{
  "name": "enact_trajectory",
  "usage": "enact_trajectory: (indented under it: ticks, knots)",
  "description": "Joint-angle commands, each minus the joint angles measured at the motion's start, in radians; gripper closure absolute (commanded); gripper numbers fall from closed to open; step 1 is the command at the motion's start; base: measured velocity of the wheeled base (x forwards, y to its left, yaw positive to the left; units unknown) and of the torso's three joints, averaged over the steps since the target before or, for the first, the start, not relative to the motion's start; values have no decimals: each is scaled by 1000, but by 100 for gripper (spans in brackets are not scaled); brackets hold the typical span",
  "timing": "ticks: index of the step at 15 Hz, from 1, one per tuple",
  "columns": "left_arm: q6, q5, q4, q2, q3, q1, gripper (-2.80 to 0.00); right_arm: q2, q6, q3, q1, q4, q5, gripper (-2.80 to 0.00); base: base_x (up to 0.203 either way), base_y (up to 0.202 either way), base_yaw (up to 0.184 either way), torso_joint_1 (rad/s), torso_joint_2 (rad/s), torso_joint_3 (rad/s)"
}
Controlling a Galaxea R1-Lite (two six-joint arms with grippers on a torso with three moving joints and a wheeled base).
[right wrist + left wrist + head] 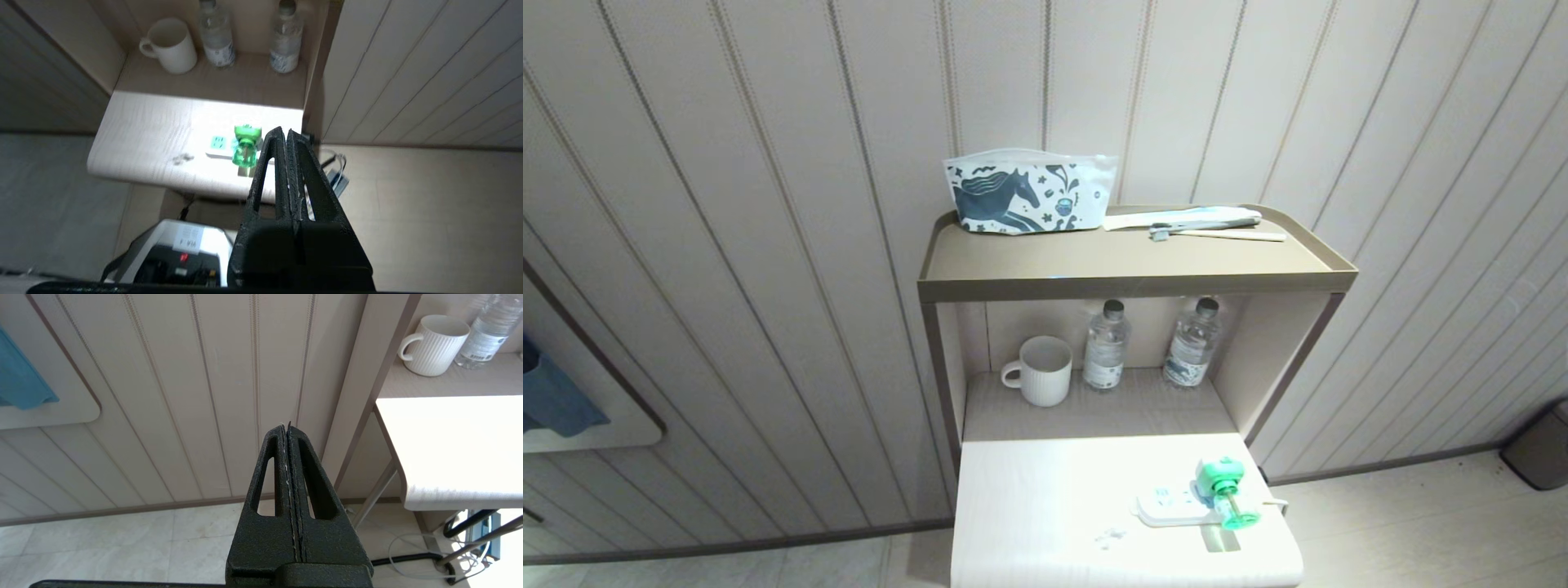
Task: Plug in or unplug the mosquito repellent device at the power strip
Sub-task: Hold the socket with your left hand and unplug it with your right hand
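The mosquito repellent device (1223,490), white and green with a translucent green bottle, sits on the white power strip (1172,506) near the front right corner of the lit table; it appears plugged in. It also shows in the right wrist view, device (245,147) on power strip (218,147). My right gripper (284,131) is shut and empty, raised in front of the table's right edge, apart from the device. My left gripper (286,425) is shut and empty, low beside the table's left side. Neither arm shows in the head view.
A white mug (1042,370) and two clear water bottles (1106,346) (1194,341) stand at the back under a brown shelf (1135,282) holding a printed pouch (1025,196) and toothbrushes (1213,229). Cables (337,171) hang beside the table. A dark bin (1542,447) stands far right.
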Motion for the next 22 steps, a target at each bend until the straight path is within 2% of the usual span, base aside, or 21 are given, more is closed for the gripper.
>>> enact_trajectory:
  ticks: [1, 3, 5, 8, 11, 17, 18, 22]
  knots:
    - [0, 0, 2, 1, 0, 0, 0, 184, 11, -136, 30, 142, 4, 0, 0, 0, 0, 0, 0, 0]
    - [0, 0, 1, 1, 0, 0, 0, 285, 25, -236, 44, 271, 5, 0, 0, 0, 0, 0, 0, 0]
    - [0, 0, 1, 1, 0, 0, 0, 391, 29, -325, 61, 463, 7, 0, 0, 0, 0, 0, 0, 0]
    - [2, 0, 0, -1, 0, 0, 0, 527, 33, -366, 176, 695, 8, 0, 0, 0, 0, 0, 0, 0]
    - [2, 0, 2, 1, 0, 0, 0, 639, 68, -355, 231, 739, 7, 0, 0, 0, 0, 0, 0, 0]
    - [-1, 2, 2, 1, 0, 0, 0, 819, 103, -321, 237, 710, 8, 0, 0, 0, 0, 0, 0, 0]
    - [-1, 2, 2, 1, 0, 0, 0, 835, 108, -313, 237, 666, 7, -280, 0, 0, 0, 0, 0, 0]
    - [-1, 2, 2, 1, 0, 0, 0, 904, 157, -290, 254, 562, 1, -280, 0, 0, 0, 0, 0, 0]
